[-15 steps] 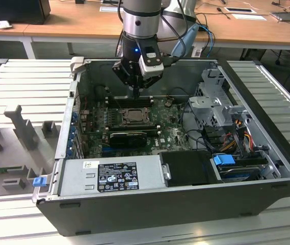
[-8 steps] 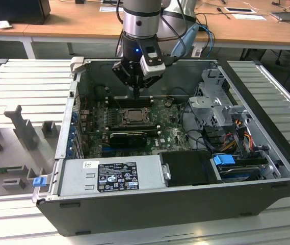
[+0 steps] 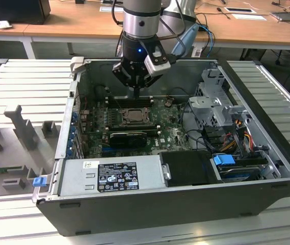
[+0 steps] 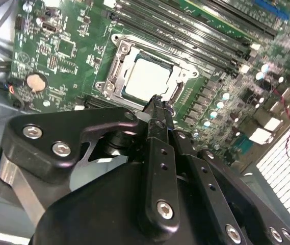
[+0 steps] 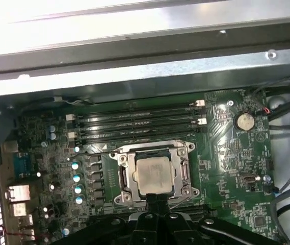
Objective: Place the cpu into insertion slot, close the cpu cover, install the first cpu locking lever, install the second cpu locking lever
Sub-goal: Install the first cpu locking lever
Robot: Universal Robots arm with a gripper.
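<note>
I'm hovering with jaws pinched narrow and holding nothing, right at the cpu cover edge, cpu sitting in the insertion slot mid-frame in the exterior view; I'm judging tip-only pressing on metal, never the chip.

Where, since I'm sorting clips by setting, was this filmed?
Probably a robotics lab or workshop: an opened computer case lies on a ribbed metal bench, the arm's tool hangs over its motherboard, wooden desks stand behind.
</note>
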